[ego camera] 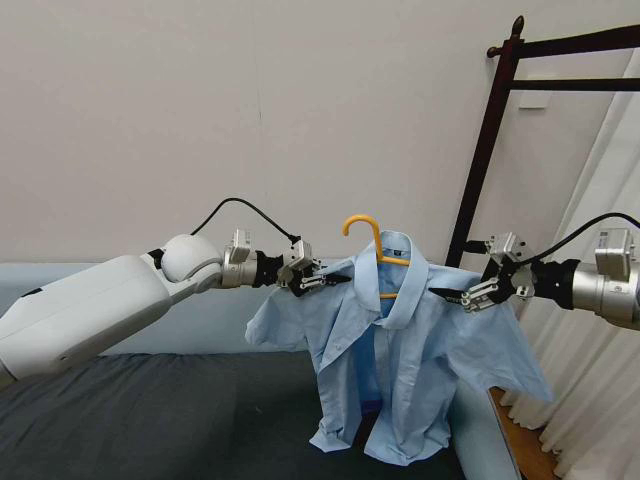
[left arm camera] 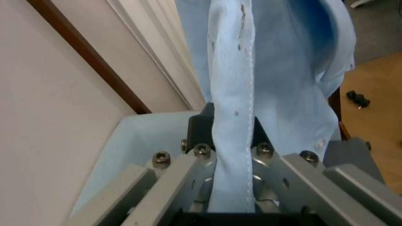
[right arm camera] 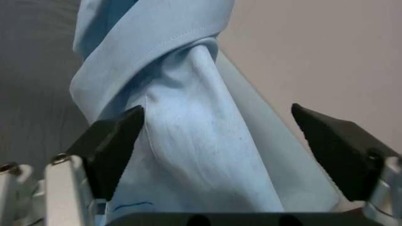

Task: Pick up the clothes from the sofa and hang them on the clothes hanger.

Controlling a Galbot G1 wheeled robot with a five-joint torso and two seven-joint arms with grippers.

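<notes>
Pinching the blue shirt (ego camera: pixel 400 360) by one shoulder in the clamped left hand (ego camera: pixel 338 279), bracketing the other shoulder with the right hand (ego camera: pixel 452 297) spread apart.

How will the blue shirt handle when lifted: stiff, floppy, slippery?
Likely floppy: the shirt drapes in folds below the yellow hanger. Probably light: the left gripper pinches just one thin fold of it. It may shift on the hanger, since the right gripper sits open at its shoulder.
</notes>
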